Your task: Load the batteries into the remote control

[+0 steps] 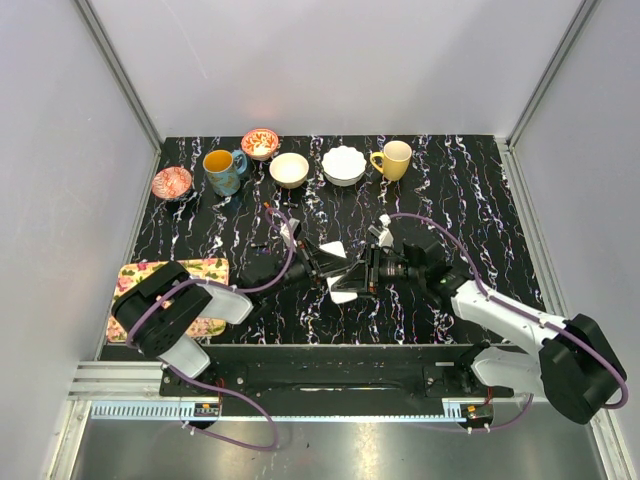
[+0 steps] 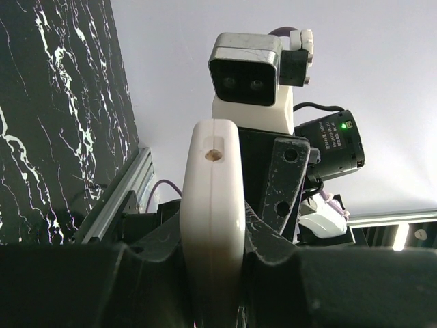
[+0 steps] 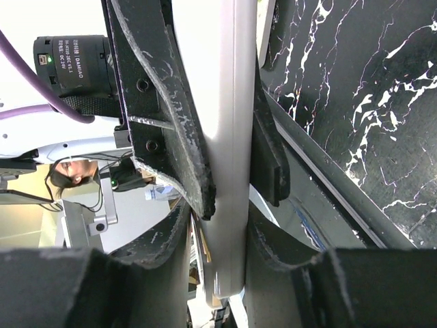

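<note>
The remote control (image 1: 343,292) is a flat white slab held in the air over the middle of the black marbled table (image 1: 470,200). My left gripper (image 1: 328,268) is shut on one end of it and my right gripper (image 1: 364,270) is opening at the other, the two facing each other. In the left wrist view the remote control (image 2: 213,205) stands edge-on in my left gripper (image 2: 213,240), with the right arm's fingers (image 2: 287,181) behind it. In the right wrist view the remote control (image 3: 232,137) runs upward out of my right gripper (image 3: 227,229). The batteries are out of view.
A row of crockery lines the back of the table: a red patterned dish (image 1: 172,182), a blue mug (image 1: 222,171), a red bowl (image 1: 260,143), a cream bowl (image 1: 289,169), a white scalloped bowl (image 1: 343,165) and a yellow mug (image 1: 394,159). A floral mat (image 1: 205,268) lies front left.
</note>
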`<state>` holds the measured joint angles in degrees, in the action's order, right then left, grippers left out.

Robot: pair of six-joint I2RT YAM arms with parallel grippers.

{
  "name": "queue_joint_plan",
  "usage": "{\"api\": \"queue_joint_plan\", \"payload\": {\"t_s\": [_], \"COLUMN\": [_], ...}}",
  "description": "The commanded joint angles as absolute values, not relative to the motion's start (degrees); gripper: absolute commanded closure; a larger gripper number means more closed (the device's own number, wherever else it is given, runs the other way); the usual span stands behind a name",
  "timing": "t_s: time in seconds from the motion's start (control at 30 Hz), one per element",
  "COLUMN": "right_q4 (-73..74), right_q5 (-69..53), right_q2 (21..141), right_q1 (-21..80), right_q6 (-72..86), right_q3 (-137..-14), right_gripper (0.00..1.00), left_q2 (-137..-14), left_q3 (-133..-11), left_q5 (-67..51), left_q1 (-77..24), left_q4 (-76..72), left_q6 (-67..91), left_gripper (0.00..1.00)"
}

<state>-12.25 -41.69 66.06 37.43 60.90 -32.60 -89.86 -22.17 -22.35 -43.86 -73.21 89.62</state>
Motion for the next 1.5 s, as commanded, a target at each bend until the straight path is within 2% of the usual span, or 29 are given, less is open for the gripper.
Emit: {"api": "queue_joint_plan", "payload": {"t_s": [0.0,0.57,0.87,1.47], "right_q4": [-20.7,-15.8,-12.8,-10.6], "right_q5": [-42.1,-41.0,-40.5,-41.4], "right_q2": [67.4,64.2,62.3,57.4], "right_q1": [39.4,39.3,39.0,37.6], "right_q6": [60.0,60.8,60.7,62.0], "right_q3": [-35.4,-35.8,-37.4,-33.3], "right_gripper": [0.63,0.51,0.37,0.36], "left_q2": [-90.7,-91.9,-91.3,-89.8], "left_q3": [-26.5,-25.0,-24.4,-25.4], "left_q5": [-23.3,-20.1,-20.4,-20.7], "left_q1": [-48.4,-48.4,-47.5,-46.1], "left_q4": [-95.4,-95.4,-95.4,-95.4], "left_q6": [91.2,92.0,91.9,91.8], "left_gripper": [1.0,1.0,1.0,1.0]}}
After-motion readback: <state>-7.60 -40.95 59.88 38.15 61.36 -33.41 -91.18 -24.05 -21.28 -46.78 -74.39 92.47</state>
